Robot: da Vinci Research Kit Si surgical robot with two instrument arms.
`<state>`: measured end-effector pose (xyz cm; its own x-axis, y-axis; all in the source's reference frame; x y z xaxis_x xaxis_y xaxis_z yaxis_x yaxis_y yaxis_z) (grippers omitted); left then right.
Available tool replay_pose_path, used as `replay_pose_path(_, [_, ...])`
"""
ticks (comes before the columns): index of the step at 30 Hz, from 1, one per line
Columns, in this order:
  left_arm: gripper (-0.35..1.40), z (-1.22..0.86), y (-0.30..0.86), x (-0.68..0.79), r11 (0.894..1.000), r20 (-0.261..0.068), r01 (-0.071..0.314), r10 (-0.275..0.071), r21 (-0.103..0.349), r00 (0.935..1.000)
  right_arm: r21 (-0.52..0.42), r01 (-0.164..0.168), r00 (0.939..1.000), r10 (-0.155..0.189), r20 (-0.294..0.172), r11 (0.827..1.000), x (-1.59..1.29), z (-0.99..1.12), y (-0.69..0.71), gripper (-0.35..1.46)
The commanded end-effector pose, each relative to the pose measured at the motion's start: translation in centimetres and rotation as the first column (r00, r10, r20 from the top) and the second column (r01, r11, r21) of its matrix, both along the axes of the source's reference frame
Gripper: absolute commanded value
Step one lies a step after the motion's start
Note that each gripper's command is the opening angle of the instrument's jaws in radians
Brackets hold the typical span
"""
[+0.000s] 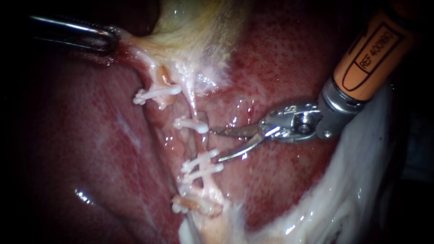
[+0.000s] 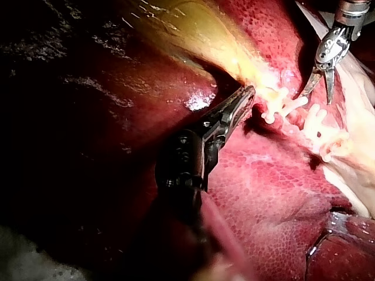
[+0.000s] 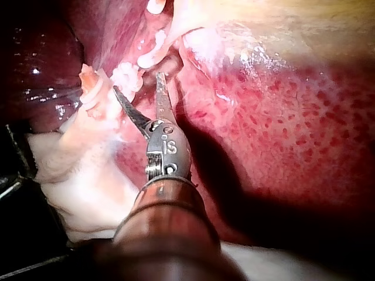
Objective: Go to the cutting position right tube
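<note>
Right tube point(image 1: 202, 143): it runs down the middle of the endoscope view, out of the pale tissue under the gallbladder point(image 1: 199, 22) and over the liver point(image 1: 90, 158).
Clips: an upper clip point(image 1: 192, 124) and a lower pair of clips point(image 1: 203, 165) cross the tube, leaving a short bare stretch between them.
Right instrument point(image 1: 216, 144): its two thin blades stand apart with nothing between them. One tip is near the upper clip and the other near the lower pair. Both sit just beside the bare stretch, not yet around it.
Left instrument point(image 1: 110, 39): its jaws are closed on the neck of the gallbladder and draw the tissue taut toward the upper left.
How it will handle: I'd judge the tube soft, wet and slippery. It looks thin enough to roll or slide off a blade, and it is held straight only by that pull.
Where to take it: on the bare stretch, square across the tube and clear of the white clips on either side.
Risk: a nudged clip could loosen, and the liver underneath looks easy to nick.
</note>
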<state>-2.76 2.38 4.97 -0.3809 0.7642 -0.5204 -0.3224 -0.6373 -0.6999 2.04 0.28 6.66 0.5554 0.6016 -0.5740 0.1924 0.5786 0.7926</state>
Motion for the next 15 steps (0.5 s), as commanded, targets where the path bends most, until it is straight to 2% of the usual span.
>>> replay_pose_path(1, [-0.35,0.00,0.00,0.00,1.000,0.000,0.000,0.000,0.000,1.0000,-0.001,0.000,1.0000,0.000,-0.002,1.000,0.01,0.02,0.00,1.42])
replay_pose_path(8, [-0.35,0.00,0.00,0.00,1.000,0.000,0.000,0.000,0.000,1.0000,0.007,-0.008,1.0000,0.008,-0.004,1.000,0.03,0.16,0.00,1.43])
replay_pose_path(15, [-0.35,0.00,0.00,0.00,1.000,0.000,0.000,0.000,0.000,1.0000,0.031,-0.008,0.9996,0.009,-0.025,0.999,0.14,0.20,0.01,1.43])
